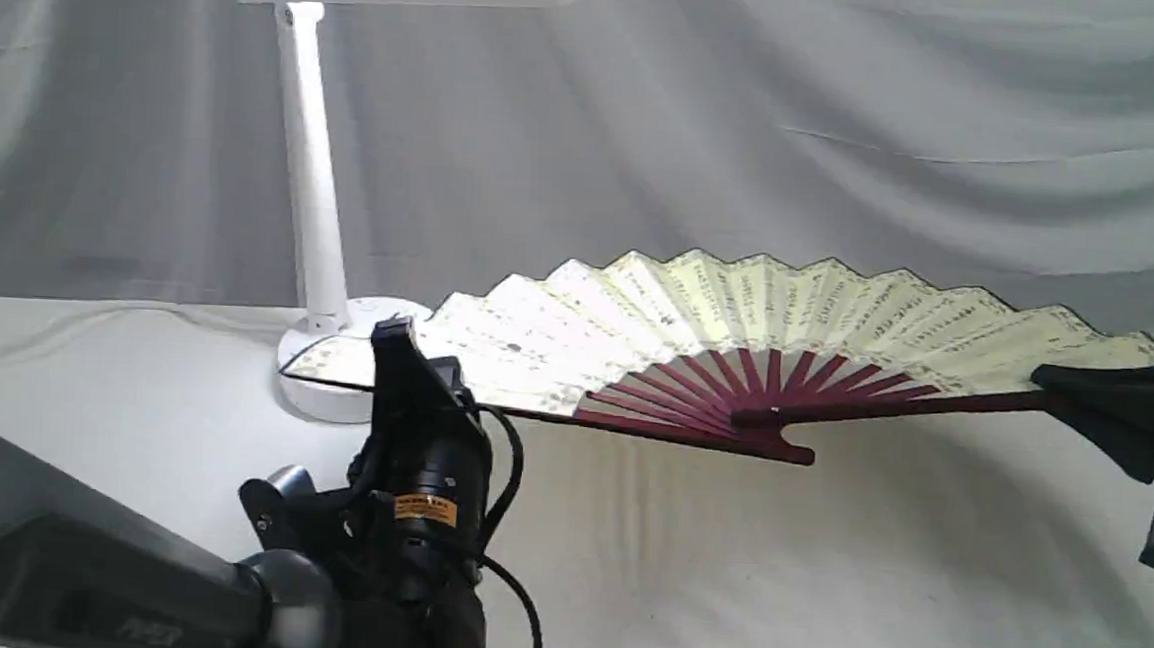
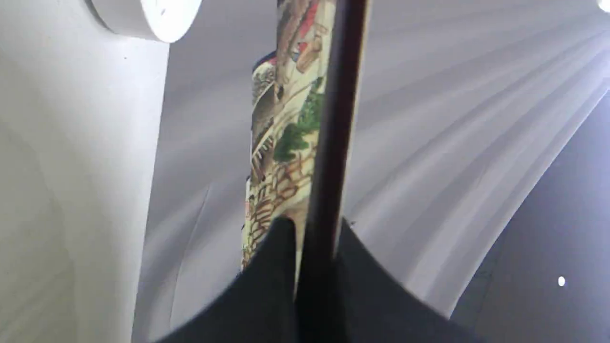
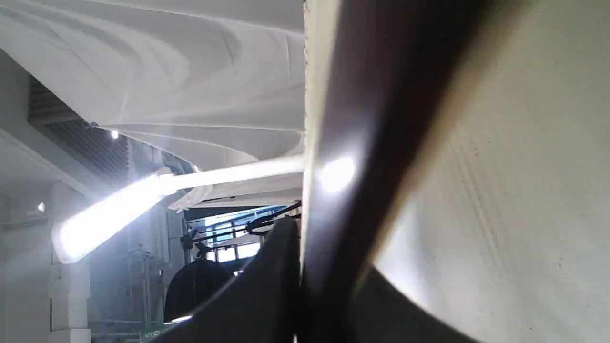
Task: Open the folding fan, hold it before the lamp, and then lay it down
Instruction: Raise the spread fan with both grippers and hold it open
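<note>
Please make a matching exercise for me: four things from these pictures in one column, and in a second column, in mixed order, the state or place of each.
Column one:
1. folding fan
2. lamp
3. left gripper
4. right gripper

Column two:
a. shut on the fan's end far from the lamp
b. spread open, pleats showing
c. white, standing upright at the back
d. shut on the fan's end beside the lamp's base

Pairs: 1-b, 2-c, 3-d, 4-a

I see a pleated cream-yellow paper fan [image 1: 736, 313] with dark writing columns and maroon wooden ribs, and a white plastic lamp [image 1: 313, 182].
</note>
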`<state>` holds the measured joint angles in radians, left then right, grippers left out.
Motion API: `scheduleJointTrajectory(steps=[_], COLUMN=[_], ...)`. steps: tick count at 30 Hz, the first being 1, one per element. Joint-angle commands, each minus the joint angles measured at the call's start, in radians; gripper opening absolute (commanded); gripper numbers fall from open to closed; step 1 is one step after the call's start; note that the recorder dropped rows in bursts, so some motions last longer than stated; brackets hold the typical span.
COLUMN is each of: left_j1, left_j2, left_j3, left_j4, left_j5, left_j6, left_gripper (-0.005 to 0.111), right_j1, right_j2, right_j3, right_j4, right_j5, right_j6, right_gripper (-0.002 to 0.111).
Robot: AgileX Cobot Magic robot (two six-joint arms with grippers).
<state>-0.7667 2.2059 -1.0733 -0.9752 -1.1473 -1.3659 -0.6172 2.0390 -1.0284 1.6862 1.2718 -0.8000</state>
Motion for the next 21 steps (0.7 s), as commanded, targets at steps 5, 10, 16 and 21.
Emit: scheduleJointTrajectory(steps=[5, 10, 16, 21], left_j1=[0.018, 0.018, 0.024, 0.042], left_j2=[-0.102, -0.156, -0.213, -0.273], left_j3=[-0.001, -0.001, -0.001, 0.073], left_j4=[-0.117, -0.151, -0.150, -0.150], left_j5=[-0.074, -0.074, -0.074, -0.074], left_j6=[0.030, 0.075, 0.166, 0.274], left_gripper=[0.000, 0.000, 0.000, 0.000], right_j1=[-0.020, 0.015, 0.099, 0.131], right_j2=[-0.084, -0.123, -0.138, -0.138], right_j3=[0.004, 0.004, -0.010, -0.008], right_j4=[0.057, 0.058, 0.058, 0.058], right_j5=[-0.051, -0.051, -0.051, -0.051], right_j6=[-0.027, -0.008, 0.001, 0.001], right_gripper=[0.000, 0.000, 0.000, 0.000])
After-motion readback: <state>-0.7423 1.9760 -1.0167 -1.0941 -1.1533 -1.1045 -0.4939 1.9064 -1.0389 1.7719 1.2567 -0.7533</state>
